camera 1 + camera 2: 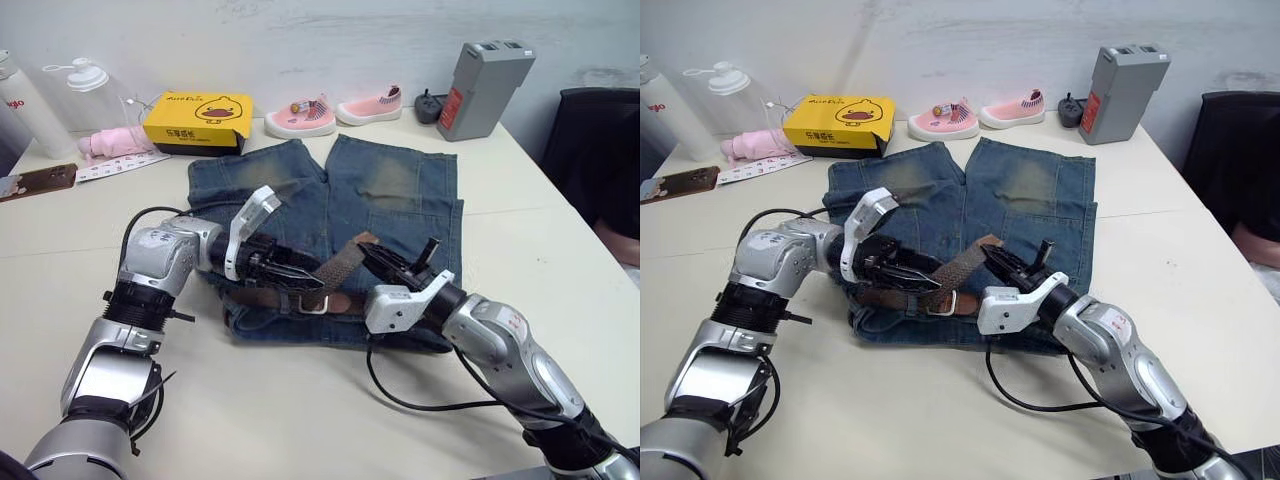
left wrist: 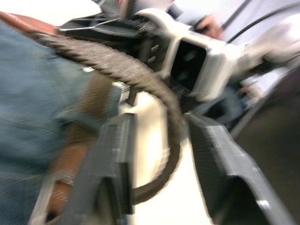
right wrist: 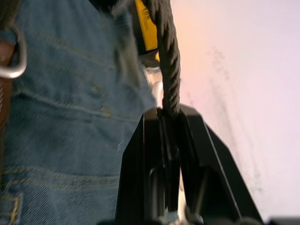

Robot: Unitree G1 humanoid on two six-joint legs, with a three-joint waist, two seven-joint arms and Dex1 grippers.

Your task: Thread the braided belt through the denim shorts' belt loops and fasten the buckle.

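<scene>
The shorts (image 1: 400,200) lie flat on the table (image 1: 300,420), waistband nearest the robot. The belt (image 1: 340,268) runs along the waistband, its buckle (image 1: 314,303) at about 6 o'clock from the left gripper (image 1: 305,272). The strap's free end rises toward 2 o'clock, pinched by the right gripper (image 3: 168,122), fingers closed on it. The left gripper's fingers stand apart with the strap passing between them.
</scene>
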